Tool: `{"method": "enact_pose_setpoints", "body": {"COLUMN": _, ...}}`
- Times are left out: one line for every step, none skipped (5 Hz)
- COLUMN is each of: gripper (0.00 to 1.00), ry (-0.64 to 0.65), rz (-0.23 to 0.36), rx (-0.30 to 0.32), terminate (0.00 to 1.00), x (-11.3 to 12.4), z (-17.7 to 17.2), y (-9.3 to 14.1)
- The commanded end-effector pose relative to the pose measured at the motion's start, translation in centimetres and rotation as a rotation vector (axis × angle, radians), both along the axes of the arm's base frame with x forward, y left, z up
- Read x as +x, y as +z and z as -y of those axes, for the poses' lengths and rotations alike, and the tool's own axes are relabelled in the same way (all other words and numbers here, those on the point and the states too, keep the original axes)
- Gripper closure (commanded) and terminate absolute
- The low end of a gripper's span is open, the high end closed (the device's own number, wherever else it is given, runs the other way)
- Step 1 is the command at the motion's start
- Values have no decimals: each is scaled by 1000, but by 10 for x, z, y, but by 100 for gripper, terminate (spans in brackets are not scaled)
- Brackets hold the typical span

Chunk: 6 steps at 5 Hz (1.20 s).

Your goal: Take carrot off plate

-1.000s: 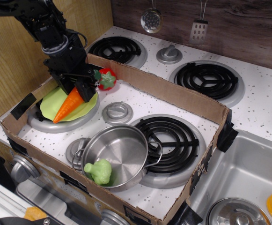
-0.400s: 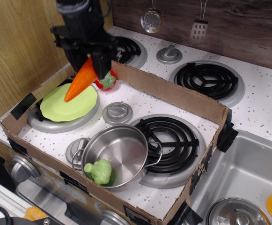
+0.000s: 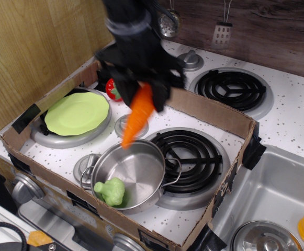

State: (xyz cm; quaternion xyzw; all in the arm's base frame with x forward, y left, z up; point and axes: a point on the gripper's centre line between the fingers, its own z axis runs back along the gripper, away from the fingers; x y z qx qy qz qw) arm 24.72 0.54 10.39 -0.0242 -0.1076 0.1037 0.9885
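The carrot [image 3: 137, 114] hangs in the air, long axis steep, its tip pointing down and a little toward the front-left, just above the rim of the pot [image 3: 128, 172]. Its thick end is pinched in the pincer [image 3: 147, 90]. It is well clear of the plate [image 3: 77, 112], which lies bare on the left burner. I count one carrot, one plate, one pot, one tomato [image 3: 112, 89] behind the arm, and one green toy [image 3: 110, 191] in the pot.
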Motion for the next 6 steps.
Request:
{"method": "enact_pose_setpoints", "body": {"gripper": 100, "ry": -14, "rz": 83, "rx": -21, "terminate": 0, "x": 3, "z": 51, "y": -16}}
{"method": "enact_pose_setpoints", "body": {"gripper": 100, "ry": -11, "rz": 92, "rx": -58, "terminate": 0, "x": 2, "z": 64, "y": -24}}
{"method": "enact_pose_setpoints", "body": {"gripper": 100, "ry": -12, "rz": 128, "rx": -21, "terminate": 0, "x": 1, "z": 78, "y": -29}}
{"method": "enact_pose_setpoints", "body": {"gripper": 100, "ry": -29, "rz": 128, "rx": -52, "terminate": 0, "x": 3, "z": 82, "y": -35}}
{"method": "enact_pose_setpoints", "body": {"gripper": 0, "ry": -60, "rz": 132, "rx": -49, "terminate": 0, "x": 6, "z": 83, "y": -36}}
{"method": "enact_pose_setpoints", "body": {"gripper": 0, "ry": -97, "rz": 127, "rx": 22, "terminate": 0, "x": 8, "z": 82, "y": -26}}
